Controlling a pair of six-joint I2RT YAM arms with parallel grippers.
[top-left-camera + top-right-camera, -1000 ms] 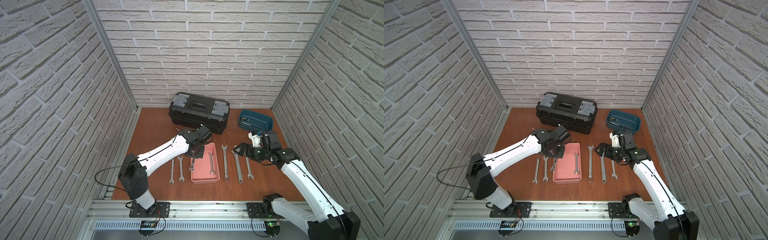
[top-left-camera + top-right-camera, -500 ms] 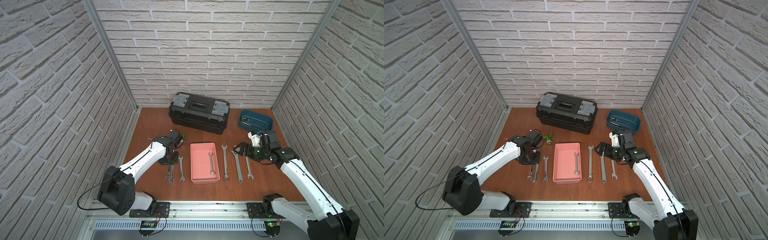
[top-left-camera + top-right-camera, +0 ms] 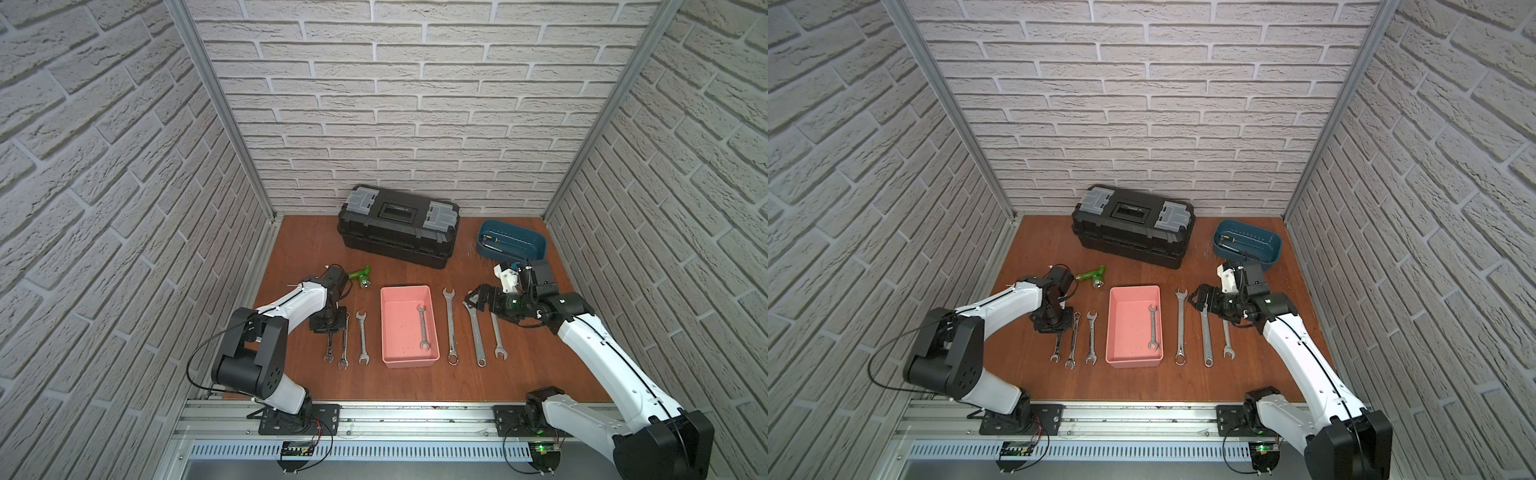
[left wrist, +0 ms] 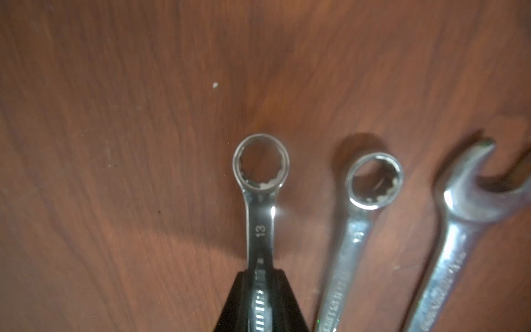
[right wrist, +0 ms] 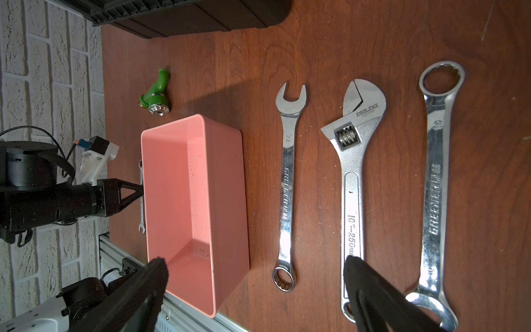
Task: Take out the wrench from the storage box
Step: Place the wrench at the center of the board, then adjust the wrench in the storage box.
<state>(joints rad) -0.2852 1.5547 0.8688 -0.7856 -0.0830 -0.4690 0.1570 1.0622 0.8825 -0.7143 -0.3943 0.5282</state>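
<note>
Reddish-brown wooden tabletop inside white brick-pattern walls. The salmon-pink storage box sits between the two arms, with two loose wrenches lying between it and the left jaws. One double open-end wrench lies flat on its floor, toward the long wall nearer the right jaws, and it shows in both top views. Beyond the right jaws, the dark-blue oval tub holds a thin dark tool too small to name. The black toolbox by the back wall is closed, so its contents are hidden

The left jaws are clenched on the shank of a 13 combination wrench, outside the box. Its ring end sticks out ahead of the jaws over bare wood, and its open end shows past them in a top view. Whether it rests on the tabletop or hangs just above it cannot be told. Just beside these jaws lie a second combination wrench and an open-end wrench, both cut off by the picture's edge

The right jaws are released and spread wide. Between them lie a corner of the box and a 22 combination wrench. One fingertip covers the handle of an adjustable wrench. From this wrist view, the box wall hides the wrench inside
</note>
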